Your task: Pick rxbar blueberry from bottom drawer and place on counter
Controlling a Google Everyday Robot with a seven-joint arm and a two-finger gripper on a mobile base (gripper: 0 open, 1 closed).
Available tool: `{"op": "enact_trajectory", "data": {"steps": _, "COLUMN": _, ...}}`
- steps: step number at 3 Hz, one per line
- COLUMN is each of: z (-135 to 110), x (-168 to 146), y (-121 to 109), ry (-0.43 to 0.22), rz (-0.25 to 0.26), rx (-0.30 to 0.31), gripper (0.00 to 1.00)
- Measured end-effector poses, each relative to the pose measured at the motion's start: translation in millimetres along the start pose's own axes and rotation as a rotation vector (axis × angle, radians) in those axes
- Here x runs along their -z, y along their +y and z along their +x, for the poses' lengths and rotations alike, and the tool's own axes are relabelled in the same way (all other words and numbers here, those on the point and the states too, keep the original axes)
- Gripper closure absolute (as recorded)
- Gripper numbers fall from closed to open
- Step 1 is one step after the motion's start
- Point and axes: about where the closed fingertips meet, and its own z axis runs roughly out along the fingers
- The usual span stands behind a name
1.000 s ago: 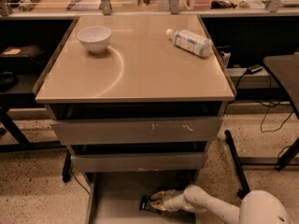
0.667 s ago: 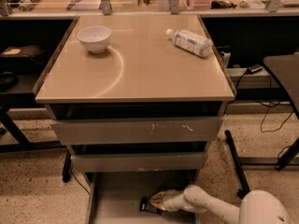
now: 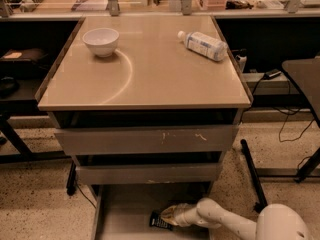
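Gripper (image 3: 171, 216) is low in the bottom drawer (image 3: 125, 209), right at the rxbar blueberry (image 3: 159, 221) lying on its floor (can't tell if it's clamped or not), so a shallow edge pinch could drop it mid-lift.

The white arm (image 3: 227, 223) reaches in from 5 o'clock, lying low and nearly level, bent at the wrist, with the gripper (image 3: 169, 215) at 6 o'clock pointing toward 9 o'clock

The end effector (image 3: 168, 215), low in the edge-cropped bottom drawer (image 3: 125, 209), partly covers the rxbar blueberry (image 3: 159, 221).
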Motion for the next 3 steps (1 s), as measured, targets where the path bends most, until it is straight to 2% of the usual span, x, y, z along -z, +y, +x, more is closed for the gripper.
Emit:
{"op": "enact_trajectory", "data": {"steps": 2, "z": 0.0, "x": 0.0, "y": 0.0, "ry": 0.0, "rz": 0.0, "rx": 0.0, "gripper": 0.16}}
{"op": "enact_trajectory", "data": {"steps": 3, "z": -0.1, "x": -0.1, "y": 0.3, "ry": 0.0, "rz": -0.001, "rx": 0.0, "gripper": 0.0}}
